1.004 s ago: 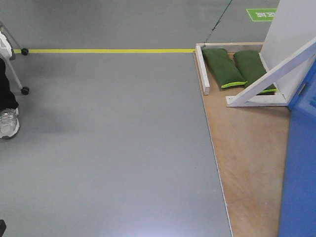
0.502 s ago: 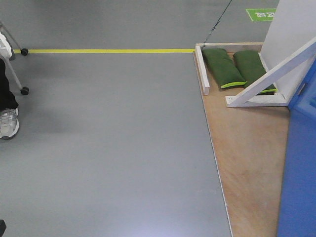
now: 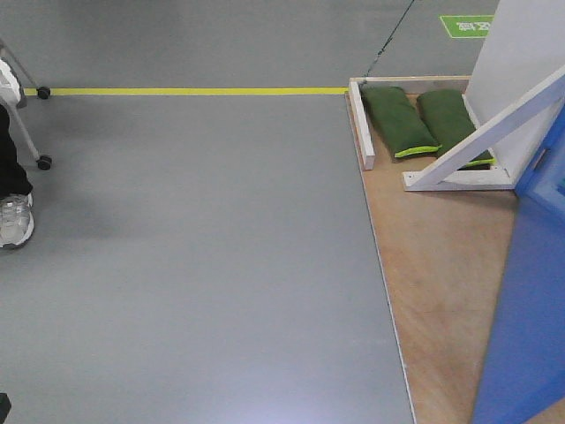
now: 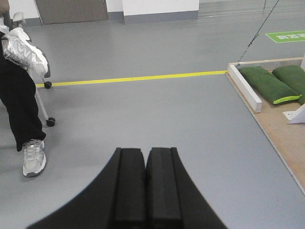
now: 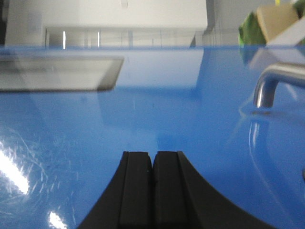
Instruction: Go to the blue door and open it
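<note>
The glossy blue door (image 3: pixel 530 300) stands at the right edge of the front view and leans out over the wooden base. It fills the right wrist view (image 5: pixel 143 119), and its brushed-metal lever handle (image 5: pixel 276 78) shows at the upper right. My right gripper (image 5: pixel 153 155) is shut and empty, very close to the door's surface, left of and below the handle. My left gripper (image 4: pixel 145 151) is shut and empty over the grey floor. The thumb-turn lock is not clearly in view.
A wooden base board (image 3: pixel 441 265) carries white support beams (image 3: pixel 481 137) and two green sandbags (image 3: pixel 402 119). A yellow floor line (image 3: pixel 194 90) runs across. A seated person's leg and shoe (image 4: pixel 33 155) and a chair on castors (image 4: pixel 47 119) are at the left.
The door's blue edge in the front view has swung leftward over the wooden base, uncovering a bit of it in the lower right corner. The rest of the scene stays put.
</note>
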Controlling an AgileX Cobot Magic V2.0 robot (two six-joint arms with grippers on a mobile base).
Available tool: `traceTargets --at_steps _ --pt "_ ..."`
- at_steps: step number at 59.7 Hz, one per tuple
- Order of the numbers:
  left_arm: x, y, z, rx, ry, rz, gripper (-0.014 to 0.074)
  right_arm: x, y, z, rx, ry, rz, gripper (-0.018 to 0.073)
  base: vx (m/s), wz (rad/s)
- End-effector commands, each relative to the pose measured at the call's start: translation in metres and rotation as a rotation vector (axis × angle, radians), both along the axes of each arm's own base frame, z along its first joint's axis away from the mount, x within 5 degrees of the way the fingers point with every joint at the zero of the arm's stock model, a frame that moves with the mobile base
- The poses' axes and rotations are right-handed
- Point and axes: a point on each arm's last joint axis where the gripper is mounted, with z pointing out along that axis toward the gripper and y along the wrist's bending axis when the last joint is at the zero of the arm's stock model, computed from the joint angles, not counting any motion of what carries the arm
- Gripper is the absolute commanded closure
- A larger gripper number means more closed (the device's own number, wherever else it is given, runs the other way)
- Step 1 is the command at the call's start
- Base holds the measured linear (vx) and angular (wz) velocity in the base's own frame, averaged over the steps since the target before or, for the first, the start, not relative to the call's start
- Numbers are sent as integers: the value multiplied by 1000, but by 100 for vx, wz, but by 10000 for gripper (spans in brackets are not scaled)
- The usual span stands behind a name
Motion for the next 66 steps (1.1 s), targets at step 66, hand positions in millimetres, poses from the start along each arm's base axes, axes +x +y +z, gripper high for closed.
traceTargets --at_steps 66 --pt "0 -1 18 -6 -122 -6 526 136 117 74 -305 -67 439 564 0 0"
